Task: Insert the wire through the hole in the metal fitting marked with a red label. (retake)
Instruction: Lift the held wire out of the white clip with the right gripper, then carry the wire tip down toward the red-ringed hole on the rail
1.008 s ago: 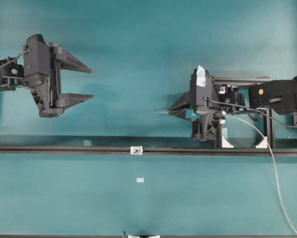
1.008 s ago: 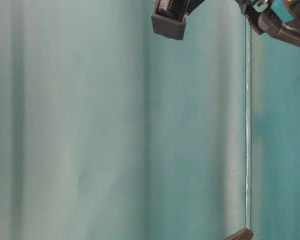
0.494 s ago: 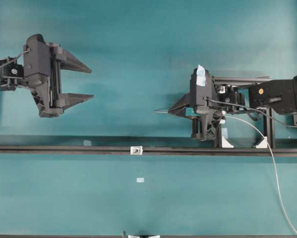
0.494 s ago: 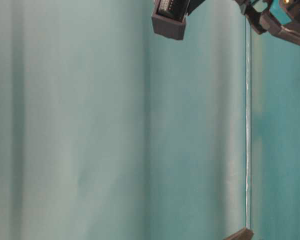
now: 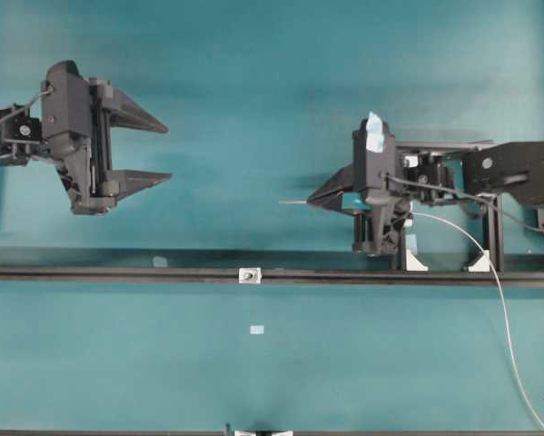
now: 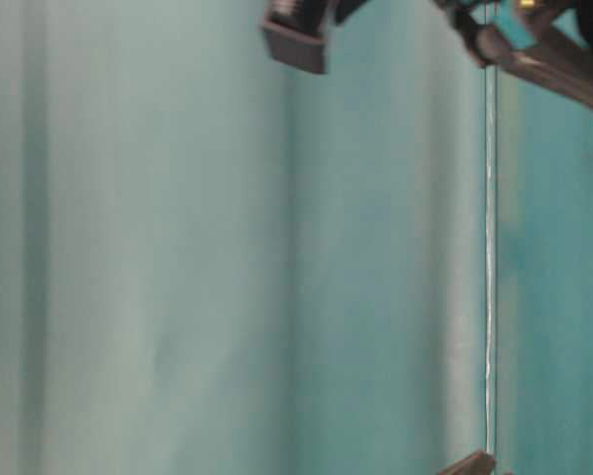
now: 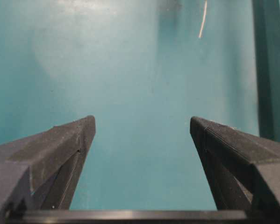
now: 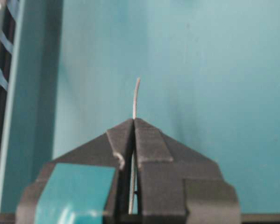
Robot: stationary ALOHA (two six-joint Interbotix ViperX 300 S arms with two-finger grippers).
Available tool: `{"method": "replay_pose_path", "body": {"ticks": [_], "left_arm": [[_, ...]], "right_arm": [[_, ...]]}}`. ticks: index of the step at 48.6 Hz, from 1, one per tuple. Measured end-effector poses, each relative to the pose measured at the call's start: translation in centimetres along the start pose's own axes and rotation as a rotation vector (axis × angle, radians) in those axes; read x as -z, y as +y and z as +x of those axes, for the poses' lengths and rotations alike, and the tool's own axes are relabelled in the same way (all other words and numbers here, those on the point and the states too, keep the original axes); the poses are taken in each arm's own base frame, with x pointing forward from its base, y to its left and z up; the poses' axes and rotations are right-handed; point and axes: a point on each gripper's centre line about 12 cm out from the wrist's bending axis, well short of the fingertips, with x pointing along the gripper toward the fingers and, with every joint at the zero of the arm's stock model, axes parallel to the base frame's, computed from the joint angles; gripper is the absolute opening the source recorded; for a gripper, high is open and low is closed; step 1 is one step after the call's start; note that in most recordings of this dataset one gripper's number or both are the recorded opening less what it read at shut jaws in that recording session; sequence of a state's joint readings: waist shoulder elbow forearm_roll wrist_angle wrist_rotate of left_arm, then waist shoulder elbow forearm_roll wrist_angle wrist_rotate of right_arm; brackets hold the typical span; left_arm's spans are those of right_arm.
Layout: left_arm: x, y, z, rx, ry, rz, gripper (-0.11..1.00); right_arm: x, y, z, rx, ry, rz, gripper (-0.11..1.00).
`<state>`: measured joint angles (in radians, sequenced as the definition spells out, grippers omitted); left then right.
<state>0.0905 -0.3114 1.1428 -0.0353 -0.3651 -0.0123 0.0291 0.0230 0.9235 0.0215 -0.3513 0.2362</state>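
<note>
Above the rail [image 5: 117,272], right of the metal fitting [image 5: 249,274], my right gripper [image 5: 315,196] pinches the wire [image 5: 294,202], tip pointing left; my left gripper [image 5: 165,153] gapes wide, well apart.

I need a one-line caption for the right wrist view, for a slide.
Right gripper shut on the wire, its short tip sticking out over the teal table.

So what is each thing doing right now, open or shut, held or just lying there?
left gripper: open, holding nothing.
right gripper: shut on the wire.
wire: pinched, short tip poking out.
metal fitting: on the black rail, hole not threaded.
</note>
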Motion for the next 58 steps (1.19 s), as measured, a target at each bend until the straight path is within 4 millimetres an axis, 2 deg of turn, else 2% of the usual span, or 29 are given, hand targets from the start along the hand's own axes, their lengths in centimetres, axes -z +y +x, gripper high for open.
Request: {"method": "replay_pose_path", "body": {"ticks": [22, 33, 50, 58], "left_arm": [[-2.2, -0.1, -1.0, 0.004, -0.069, -0.007, 0.52], [-3.3, -0.2, -1.4, 0.006, -0.086, -0.008, 0.52], [-3.6, -0.3, -1.3, 0.010, -0.087, -0.013, 0.53], [-2.8, -1.6, -0.4, 0.052, -0.071, -0.025, 0.53]], "right_arm": [[-4.1, 0.9, -4.8, -0.014, -0.057, -0.009, 0.03], [-5.2, 0.8, -6.5, -0.008, -0.069, -0.029, 0.03], [-5.8, 0.6, -7.3, -0.001, -0.075, -0.029, 0.03], [-5.7, 0.6, -7.3, -0.011, -0.111, -0.020, 0.03]]}}
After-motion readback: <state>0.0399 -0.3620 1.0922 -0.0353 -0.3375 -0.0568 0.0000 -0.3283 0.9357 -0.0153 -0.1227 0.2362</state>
